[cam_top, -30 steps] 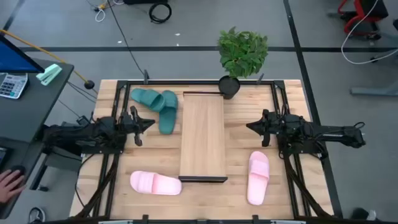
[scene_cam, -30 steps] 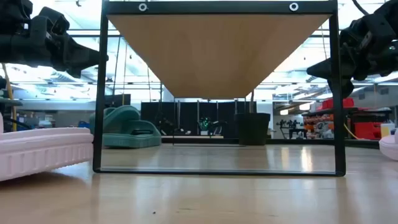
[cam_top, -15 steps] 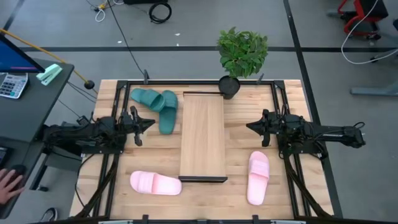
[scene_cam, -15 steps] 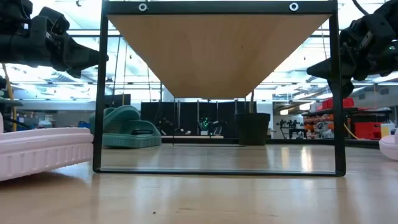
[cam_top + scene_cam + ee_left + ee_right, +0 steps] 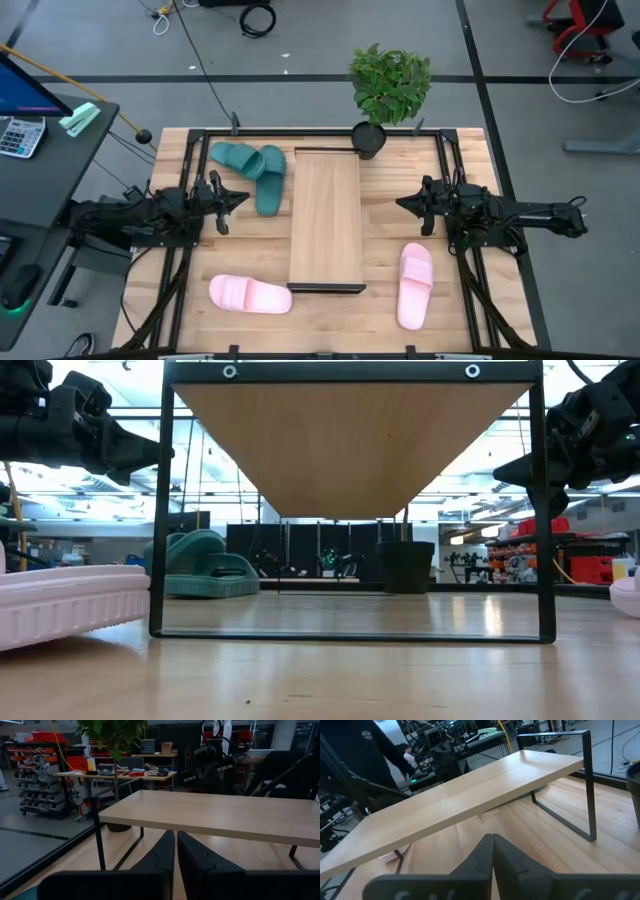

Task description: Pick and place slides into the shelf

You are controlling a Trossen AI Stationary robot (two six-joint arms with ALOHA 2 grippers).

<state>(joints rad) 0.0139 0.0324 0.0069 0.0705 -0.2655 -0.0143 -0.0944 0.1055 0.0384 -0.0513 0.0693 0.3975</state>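
Four soft slip-on slides lie on the large plank tabletop (image 5: 470,150), none of them on the shelf. That tabletop carries, down its middle, the long narrow light wood shelf (image 5: 325,215) raised on dark metal end frames, its upper surface bare. Either side of the shelf hangs a dark arm above the table. The left gripper (image 5: 243,196) points at the shelf's long edge from the left, its two fingers drawn together with only a thin slit between them and nothing held. The right gripper (image 5: 401,204) faces it from the opposite side, fingers pressed together, likewise holding nothing.

At the far end of the shelf stands a leafy green plant in a dark pot (image 5: 390,85), the pot touching the table's back edge. The two dark teal green slides (image 5: 255,168) rest together at the far left corner, just beside the shelf. One light pink slide (image 5: 249,295) lies crosswise near the shelf's front left corner; the other light pink slide (image 5: 415,286) lies lengthwise right of the shelf, below the right gripper.
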